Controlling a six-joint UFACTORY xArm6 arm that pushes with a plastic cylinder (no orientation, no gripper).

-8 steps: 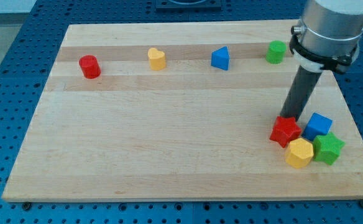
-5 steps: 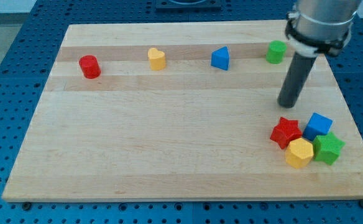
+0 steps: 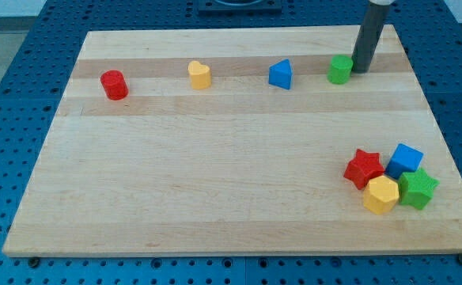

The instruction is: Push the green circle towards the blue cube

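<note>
Nearest the view's bottom, at the right end of the wooden surface (image 3: 215,182), sits a tight cluster of four blocks: a yellow hexagon block (image 3: 381,195) lowest, a green star (image 3: 418,189) just to its right and touching it, a red star (image 3: 364,167) up and to the left, and the blue cube (image 3: 406,159) up and to the right, pressed between the red star and the green star. The middle of the surface separates that cluster from a row of blocks along the view's top. In that row, from the view's left, stand a red cylinder (image 3: 114,85), then a yellow block (image 3: 200,75) with a rounded heart-like outline, then a blue triangular block (image 3: 280,74), each well apart from the next. At the right end of the row is the green circle (image 3: 341,70), well apart from the blue cube, which lies far below it and to the view's right. I carry no fingers at all, only a straight dark rod, so there is nothing to spread or press together. My tip (image 3: 361,70) is down on the surface just at the green circle's right side, touching it or very nearly so, with the rod rising out of the view's top edge.
</note>
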